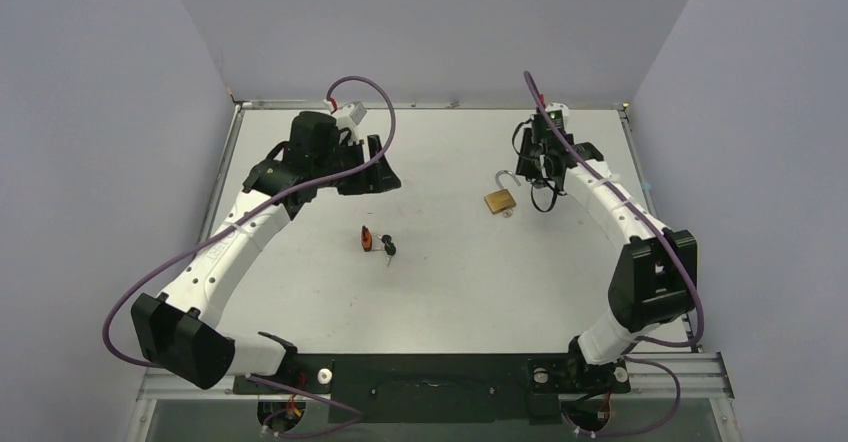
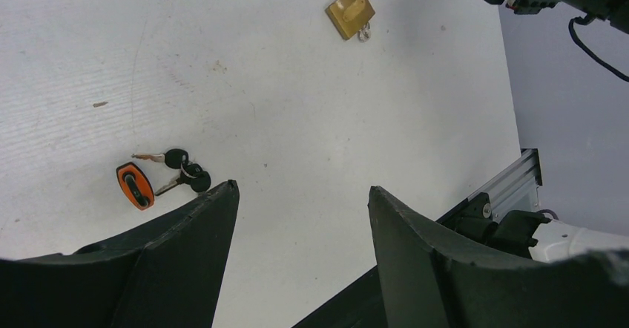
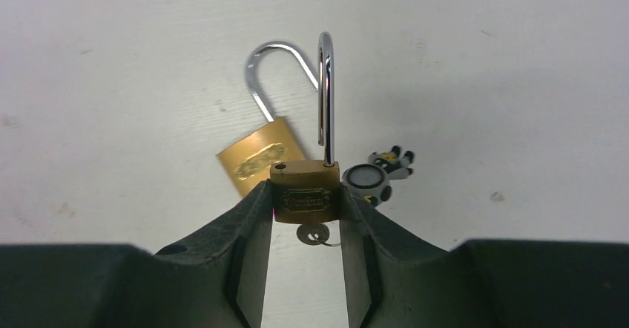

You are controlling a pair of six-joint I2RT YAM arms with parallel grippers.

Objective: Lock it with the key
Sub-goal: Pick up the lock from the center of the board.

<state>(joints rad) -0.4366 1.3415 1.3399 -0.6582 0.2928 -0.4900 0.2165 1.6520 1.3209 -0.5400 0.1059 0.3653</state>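
Observation:
My right gripper (image 3: pixel 305 194) is shut on a small brass padlock (image 3: pixel 304 200) by its sides. Its silver shackle (image 3: pixel 325 98) stands open, and a small silver key (image 3: pixel 313 233) hangs from its underside. A second brass padlock (image 3: pixel 256 159) lies flat on the table just beyond, its shackle open too; it also shows in the top view (image 1: pixel 500 201) and the left wrist view (image 2: pixel 349 10). My left gripper (image 2: pixel 300 191) is open and empty above the table, just left of the middle in the top view (image 1: pixel 368 174).
A bunch of black-headed keys (image 2: pixel 182 171) with an orange-red tag (image 2: pixel 135 185) lies mid-table, also in the top view (image 1: pixel 377 241). A small round white-topped piece (image 3: pixel 367 177) sits right of the held padlock. Grey walls enclose the table; a metal rail (image 1: pixel 690 367) runs along the near edge.

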